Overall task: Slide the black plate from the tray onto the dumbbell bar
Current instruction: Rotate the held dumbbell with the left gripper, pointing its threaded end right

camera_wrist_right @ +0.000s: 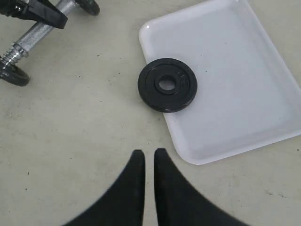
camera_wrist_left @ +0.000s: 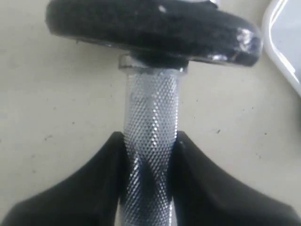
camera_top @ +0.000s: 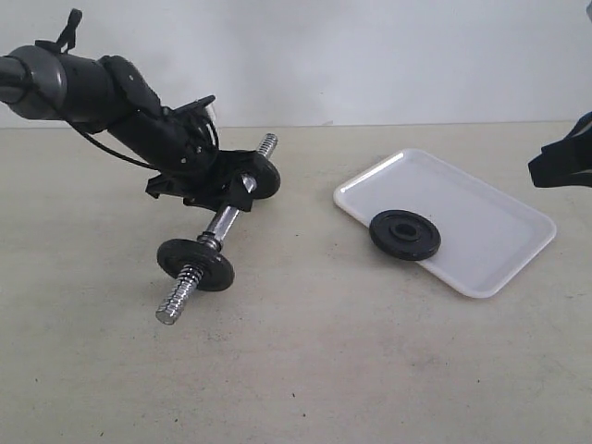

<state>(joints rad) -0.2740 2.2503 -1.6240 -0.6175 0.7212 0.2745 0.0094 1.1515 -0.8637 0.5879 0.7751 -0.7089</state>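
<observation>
The black plate lies flat on the white tray, overhanging its near left edge. The dumbbell bar slants across the table at the left. It carries one black disc toward its near threaded end and another toward the far end. My left gripper is shut on the bar's knurled middle. My right gripper hovers off the tray, shut on nothing.
The near threaded end of the bar sticks out bare beyond the near disc. The beige tabletop lies between bar and tray. A pale wall backs the table.
</observation>
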